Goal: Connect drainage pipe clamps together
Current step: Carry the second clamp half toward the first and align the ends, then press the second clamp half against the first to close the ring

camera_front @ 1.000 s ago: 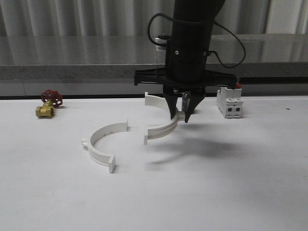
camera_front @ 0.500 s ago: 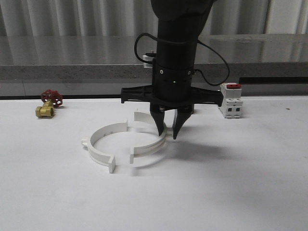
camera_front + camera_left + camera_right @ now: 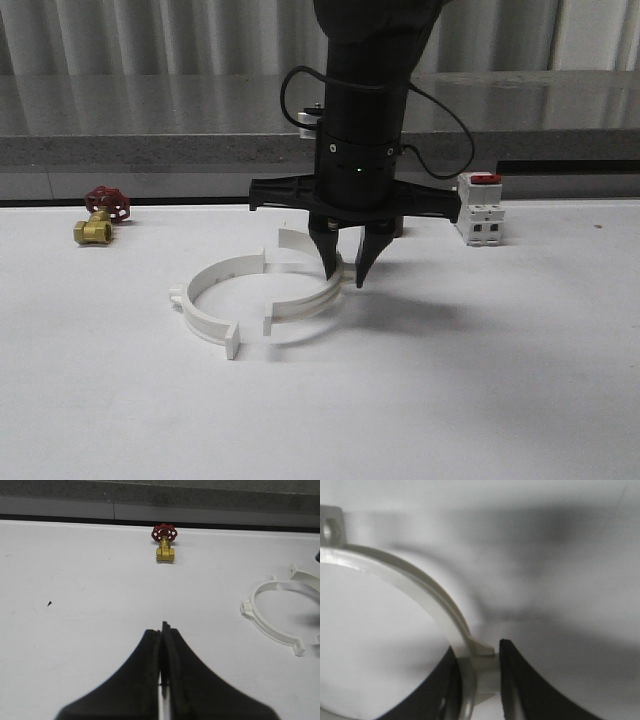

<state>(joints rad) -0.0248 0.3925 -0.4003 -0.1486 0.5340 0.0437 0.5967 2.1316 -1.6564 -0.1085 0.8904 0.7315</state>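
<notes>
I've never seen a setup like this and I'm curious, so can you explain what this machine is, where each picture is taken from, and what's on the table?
This is a two-armed robot working at a white table. One picture looks forward over the table. The other two come from small cameras on each arm's wrist, so the black fingers poke into the frame.

In the front view, the big black arm is the right arm. Its right gripper pinches one white half-ring of a drainage pipe clamp; the right wrist view shows that half-ring between the fingers. The other half-ring lies flat beside it, their ends close but not yet joined.

The left gripper is shut and holds nothing.

Also on the table: a brass valve with a red handwheel and a white breaker with a red top.
</notes>
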